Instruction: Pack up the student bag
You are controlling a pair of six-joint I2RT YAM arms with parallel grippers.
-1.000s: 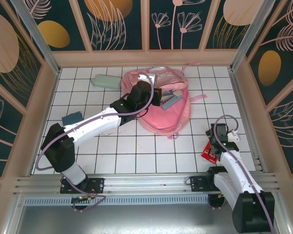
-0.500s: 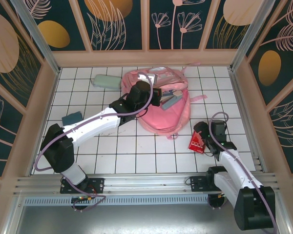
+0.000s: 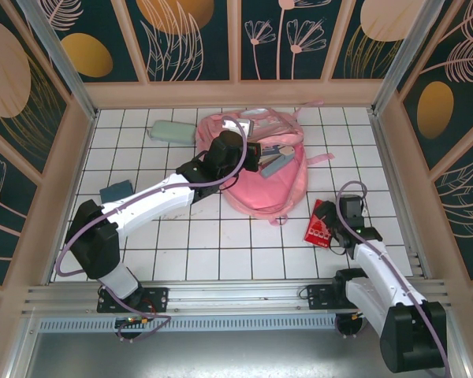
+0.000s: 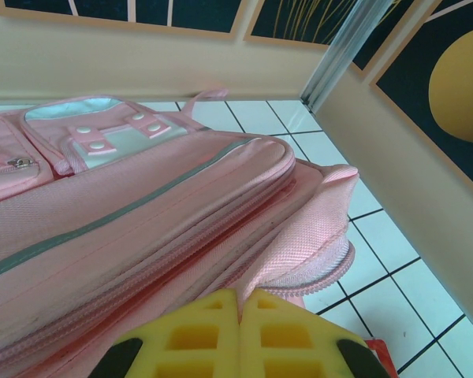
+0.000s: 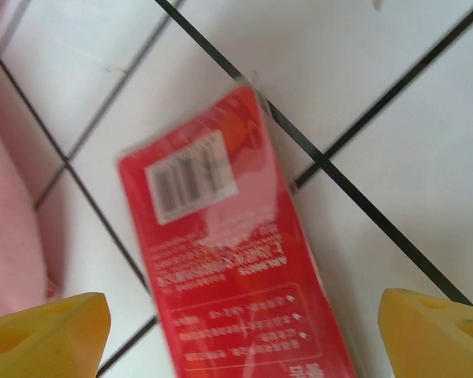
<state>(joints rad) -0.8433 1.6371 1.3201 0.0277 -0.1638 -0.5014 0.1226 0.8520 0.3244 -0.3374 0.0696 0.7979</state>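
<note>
The right gripper (image 5: 244, 335) hangs low over the table with its yellow fingers (image 5: 55, 331) spread wide. A red packet (image 5: 229, 260) with a barcode label lies flat on the tiles between them, touched by neither.

The left gripper (image 4: 240, 335) is clenched, its yellow fingers pressed together at the edge of the student bag (image 3: 272, 185). I cannot tell whether any cloth is pinched between them. The bag lies at the far middle of the table, its top gaping, with a few flat things (image 3: 274, 160) showing inside.

The table (image 3: 221, 236) is white tile with dark grout lines. A mint-green pencil case (image 3: 172, 131) lies near the bag's left side, and a teal block (image 3: 117, 190) sits well apart by the left wall. Pale wooden framing (image 3: 229, 93) rings the table, holding dark panels painted with leaves, flowers and orange ovals. An aluminium rail (image 3: 236, 295) carries both arm bases at the near edge.
</note>
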